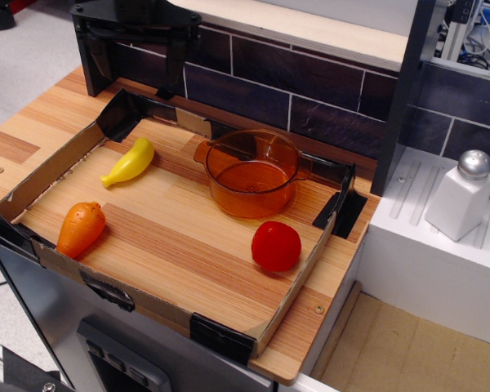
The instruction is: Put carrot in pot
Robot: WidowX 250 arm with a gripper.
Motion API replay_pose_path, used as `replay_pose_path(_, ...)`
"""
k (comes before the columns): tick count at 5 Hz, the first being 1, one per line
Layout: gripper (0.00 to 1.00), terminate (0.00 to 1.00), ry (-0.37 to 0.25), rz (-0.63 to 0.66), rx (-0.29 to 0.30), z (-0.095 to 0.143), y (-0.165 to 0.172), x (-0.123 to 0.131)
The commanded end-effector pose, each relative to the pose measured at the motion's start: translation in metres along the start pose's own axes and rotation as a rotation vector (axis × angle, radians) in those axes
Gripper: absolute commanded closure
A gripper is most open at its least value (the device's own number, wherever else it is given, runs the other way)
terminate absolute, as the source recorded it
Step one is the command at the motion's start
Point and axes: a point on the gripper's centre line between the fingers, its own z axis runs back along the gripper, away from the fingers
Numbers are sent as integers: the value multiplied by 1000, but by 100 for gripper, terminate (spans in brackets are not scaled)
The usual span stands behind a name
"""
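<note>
The orange carrot [81, 229] lies at the front left of the cardboard tray [298, 286]. The amber see-through pot [251, 174] stands empty at the tray's back middle. My black gripper [135, 82] hangs at the top left, above the tray's back left corner. Its two fingers [91, 65] stand wide apart and hold nothing. It is well behind the carrot and left of the pot.
A yellow banana [129, 162] lies between the carrot and the gripper. A red tomato [276, 246] sits in front of the pot. A dark tiled wall [310, 82] runs behind the tray. A white shaker [461, 196] stands on the white unit at the right.
</note>
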Motion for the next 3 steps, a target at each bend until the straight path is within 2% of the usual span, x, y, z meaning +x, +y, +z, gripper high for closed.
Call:
replay_pose_path(1,0,0,1,-247,-58,15,42,-37)
replay_pose_path(2,0,0,73,-339,-18,-5,56,-62)
replay_pose_path(3,0,0,99,-415,-25,-18,58,-86)
